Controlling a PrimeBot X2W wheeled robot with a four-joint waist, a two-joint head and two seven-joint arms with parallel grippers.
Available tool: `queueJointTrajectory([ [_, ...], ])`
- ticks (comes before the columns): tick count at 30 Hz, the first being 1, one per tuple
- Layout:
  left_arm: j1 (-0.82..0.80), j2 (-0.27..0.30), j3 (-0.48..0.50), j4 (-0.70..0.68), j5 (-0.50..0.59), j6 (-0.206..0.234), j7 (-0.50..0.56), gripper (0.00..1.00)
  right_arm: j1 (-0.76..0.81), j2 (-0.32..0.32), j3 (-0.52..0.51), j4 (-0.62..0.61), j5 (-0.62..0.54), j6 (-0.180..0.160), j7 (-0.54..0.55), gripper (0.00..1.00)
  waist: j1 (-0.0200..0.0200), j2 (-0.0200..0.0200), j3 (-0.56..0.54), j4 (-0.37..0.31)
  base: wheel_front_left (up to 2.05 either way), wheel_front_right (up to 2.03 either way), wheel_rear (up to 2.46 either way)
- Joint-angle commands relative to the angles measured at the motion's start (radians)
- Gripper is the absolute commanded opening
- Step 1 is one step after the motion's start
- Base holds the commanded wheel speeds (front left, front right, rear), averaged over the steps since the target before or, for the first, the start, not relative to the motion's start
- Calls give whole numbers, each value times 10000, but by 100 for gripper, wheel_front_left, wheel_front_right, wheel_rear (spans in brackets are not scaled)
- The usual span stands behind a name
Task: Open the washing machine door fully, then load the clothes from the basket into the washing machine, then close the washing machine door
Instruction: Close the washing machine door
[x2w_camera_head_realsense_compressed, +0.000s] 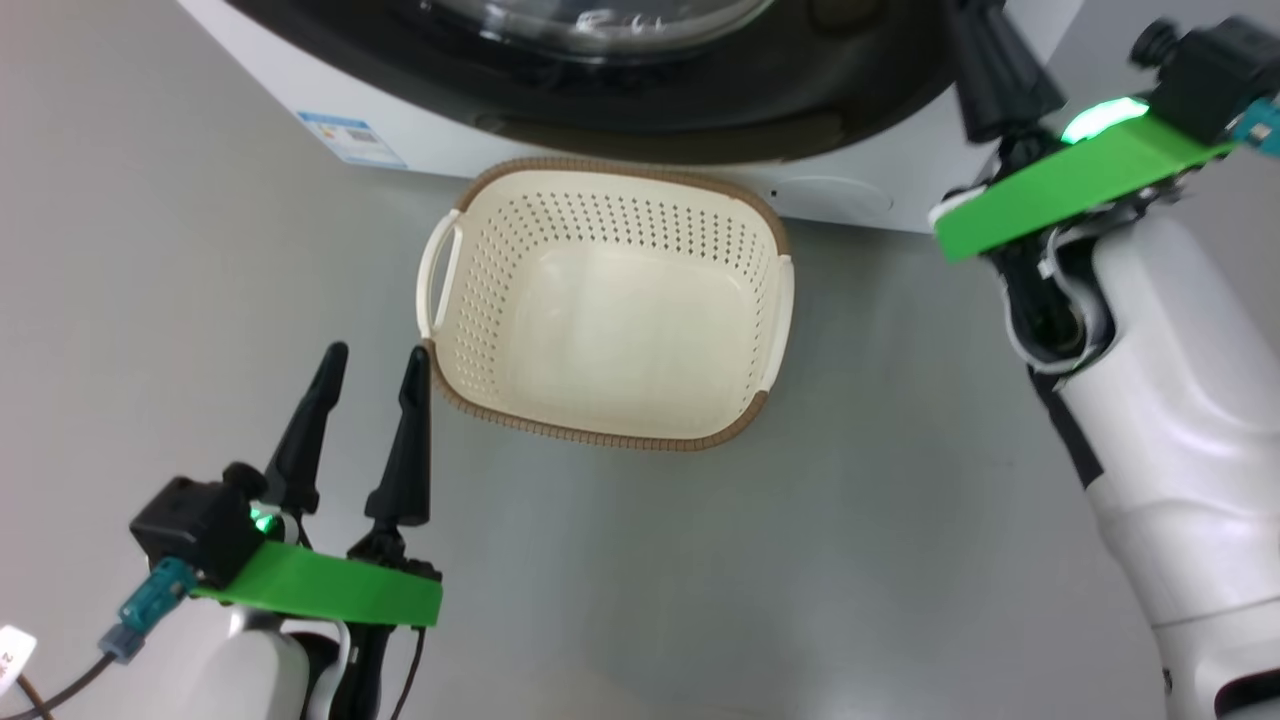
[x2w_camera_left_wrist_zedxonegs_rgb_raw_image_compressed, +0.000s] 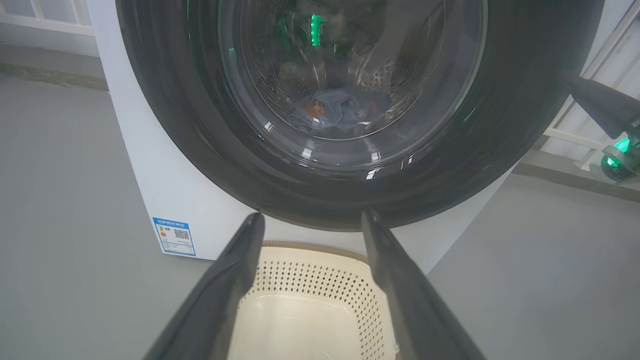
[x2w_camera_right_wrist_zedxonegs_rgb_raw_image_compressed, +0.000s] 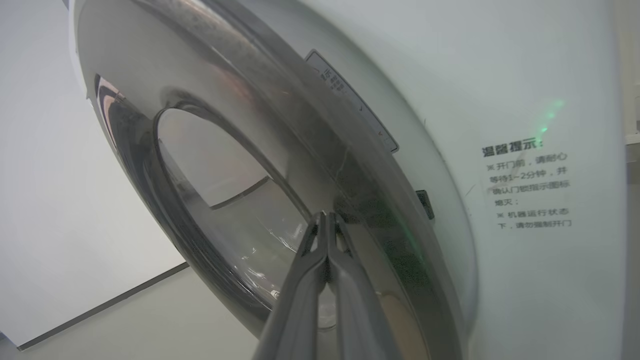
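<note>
Head view: my left gripper (x2w_camera_head_realsense_compressed: 378, 350) hangs low over the grey floor (x2w_camera_head_realsense_compressed: 150, 300) with its two dark fingers spread apart and nothing between them, the inner fingertip just beside the near left corner of the basket (x2w_camera_head_realsense_compressed: 600, 165). The basket stands on the floor just in front of the washing machine (x2w_camera_head_realsense_compressed: 860, 190), its perforated cream walls and bare bottom showing. My right gripper (x2w_camera_head_realsense_compressed: 995, 70) reaches up at the upper right, against the glossy black rim of the washing machine door (x2w_camera_head_realsense_compressed: 800, 110). Its fingertips run off the top of the picture. A small blue label (x2w_camera_head_realsense_compressed: 350, 138) marks the machine's lower left corner.

Left wrist view: my released left gripper (x2w_camera_left_wrist_zedxonegs_rgb_raw_image_compressed: 312, 216) points over the basket (x2w_camera_left_wrist_zedxonegs_rgb_raw_image_compressed: 310, 285) toward the door (x2w_camera_left_wrist_zedxonegs_rgb_raw_image_compressed: 165, 125), which lies against the white front of the machine (x2w_camera_left_wrist_zedxonegs_rgb_raw_image_compressed: 165, 190). Through the bulging glass the clothes (x2w_camera_left_wrist_zedxonegs_rgb_raw_image_compressed: 340, 112) lie in a blue heap at the bottom of the drum. The label (x2w_camera_left_wrist_zedxonegs_rgb_raw_image_compressed: 174, 236) sits low on the left. One dark finger of my right gripper (x2w_camera_left_wrist_zedxonegs_rgb_raw_image_compressed: 600, 105) enters from the right edge.

Right wrist view: my right gripper (x2w_camera_right_wrist_zedxonegs_rgb_raw_image_compressed: 326, 217) is clenched, its fingers pressed together and grasping nothing, their tips at the door (x2w_camera_right_wrist_zedxonegs_rgb_raw_image_compressed: 210, 130) near its outer rim. Whether they touch it I cannot tell. A printed notice (x2w_camera_right_wrist_zedxonegs_rgb_raw_image_compressed: 530, 185) is on the machine's white front (x2w_camera_right_wrist_zedxonegs_rgb_raw_image_compressed: 500, 75).
</note>
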Motion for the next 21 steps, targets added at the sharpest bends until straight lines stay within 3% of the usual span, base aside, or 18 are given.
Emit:
queueJointTrajectory([
  [1,-283,195,315,-301,-48,-15,-63,100,-246,173,-67,-173,-126,14,-48,0,0,-1,159,105,0,0,0],
  [21,-740,169,125,-184,-106,-15,-63,100,-1242,574,-994,268,-858,14,-48,0,0,-1,527,295,0,0,0],
])
